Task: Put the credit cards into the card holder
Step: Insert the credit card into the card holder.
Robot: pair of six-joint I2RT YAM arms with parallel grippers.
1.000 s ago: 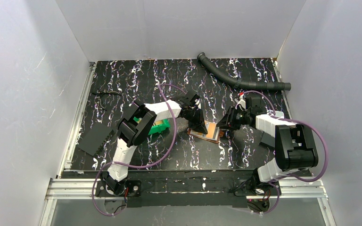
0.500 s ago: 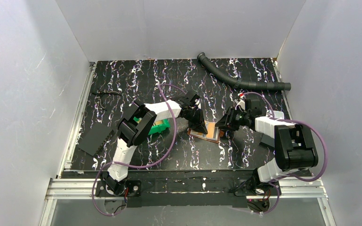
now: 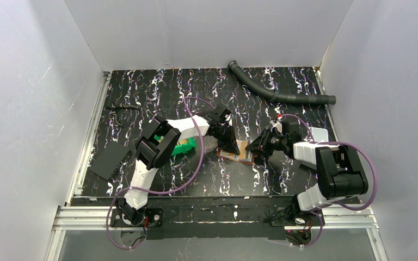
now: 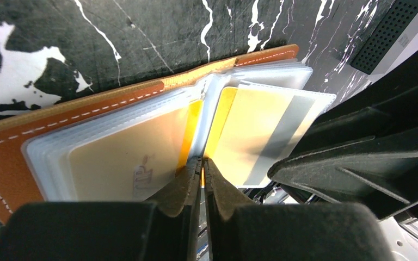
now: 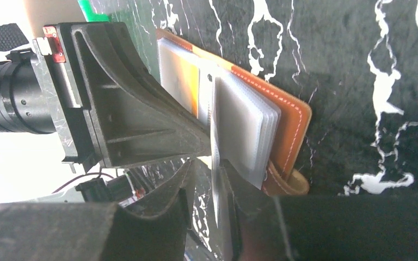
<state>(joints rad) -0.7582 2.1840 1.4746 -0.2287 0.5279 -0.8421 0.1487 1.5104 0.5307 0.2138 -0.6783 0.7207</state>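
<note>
from above, the brown card holder [image 3: 244,153] lies open near the middle of the black marbled worktop [image 3: 168,98], a little toward its near edge, with the green bin [image 3: 188,145] near it on the left; the left gripper [image 3: 232,147] comes down on the holder's left side and the right gripper [image 3: 257,149] meets it from the right; a corrugated hose [image 3: 277,93] lies at the far right corner and a flat black sheet [image 3: 109,160] at the left edge; the left wrist view shows the holder spread flat, stitched leather under a fan of clear sleeves [image 4: 49,157]; a tan card [image 4: 125,157] sits in the left sleeve and a yellow card [image 4: 250,128] with a grey stripe in the right one; the left jaws are closed together, tips at the fold between the two, a sliver of orange showing between them, and whether it is pinched cannot be told; in the right wrist view the right jaws stand slightly apart with one thin clear leaf [image 5: 215,179] edge-on between them, close against one finger, a gap showing at the other.
</note>
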